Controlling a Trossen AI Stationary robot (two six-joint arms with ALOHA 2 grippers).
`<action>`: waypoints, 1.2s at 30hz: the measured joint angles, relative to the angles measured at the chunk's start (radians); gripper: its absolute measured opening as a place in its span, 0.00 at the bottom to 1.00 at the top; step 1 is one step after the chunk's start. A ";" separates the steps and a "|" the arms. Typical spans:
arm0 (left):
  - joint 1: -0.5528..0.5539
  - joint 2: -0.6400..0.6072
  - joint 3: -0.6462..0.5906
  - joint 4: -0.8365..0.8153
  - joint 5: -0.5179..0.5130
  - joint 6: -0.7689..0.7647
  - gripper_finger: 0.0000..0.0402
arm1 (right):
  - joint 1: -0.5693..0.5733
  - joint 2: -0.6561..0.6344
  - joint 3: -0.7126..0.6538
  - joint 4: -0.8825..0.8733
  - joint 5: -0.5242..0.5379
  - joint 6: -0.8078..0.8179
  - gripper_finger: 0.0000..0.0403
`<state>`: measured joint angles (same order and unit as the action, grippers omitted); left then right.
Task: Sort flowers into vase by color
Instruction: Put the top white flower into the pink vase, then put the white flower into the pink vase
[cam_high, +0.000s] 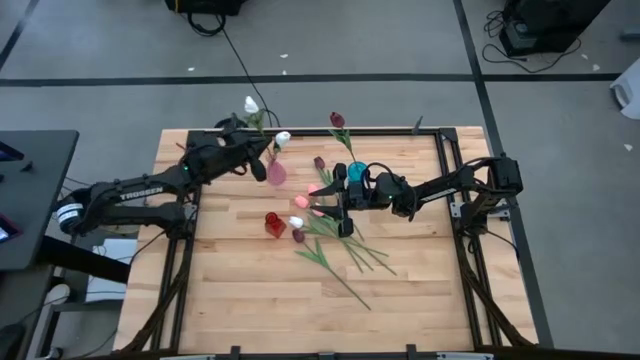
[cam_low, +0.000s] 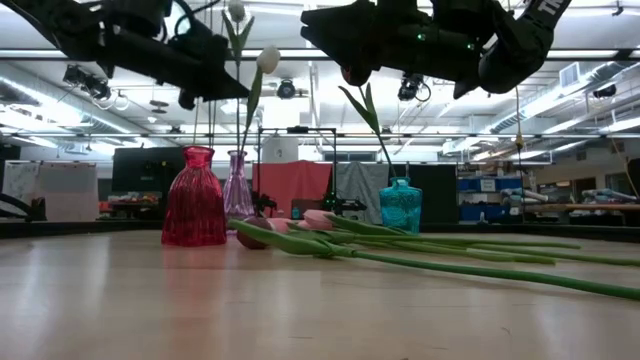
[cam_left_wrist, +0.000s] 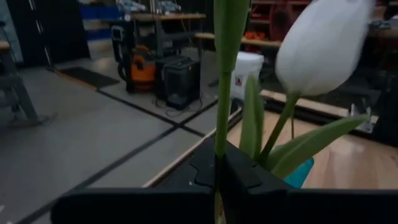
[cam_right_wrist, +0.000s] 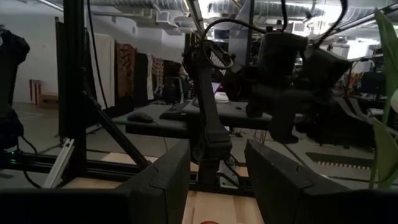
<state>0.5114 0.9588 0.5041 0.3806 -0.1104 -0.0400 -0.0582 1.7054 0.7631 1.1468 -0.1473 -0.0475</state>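
The bench (cam_high: 240, 300) is bare along its near edge and both near corners; access there is unobstructed. The far half is crowded. A pink vase (cam_high: 276, 173), a red vase (cam_high: 273, 224) and a teal vase (cam_high: 357, 172) stand there with wide gaps between them. Loose flowers (cam_high: 335, 250) lie fanned across the centre, stems trailing toward the near right. Both arms hang over the far half, the left gripper (cam_high: 258, 165) just beside the pink vase.

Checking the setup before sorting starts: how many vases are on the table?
3: red vase nearest the left arm's side, clear pink vase just behind it, teal vase holding a maroon tulip.
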 joint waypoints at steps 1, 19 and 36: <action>0.000 0.007 0.000 -0.007 0.000 -0.009 0.04 | 0.000 0.000 0.000 -0.001 0.000 0.000 0.41; 0.000 -0.084 0.068 -0.463 -0.054 0.004 0.42 | 0.000 0.000 0.000 -0.083 0.028 0.021 0.41; -0.201 -0.380 -0.139 -0.328 0.011 -0.046 0.43 | 0.203 -0.004 0.255 -1.064 0.496 0.216 0.41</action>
<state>0.3106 0.5789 0.3647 0.0529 -0.0990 -0.0860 0.1447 1.7014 1.0186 0.0827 0.3484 0.1687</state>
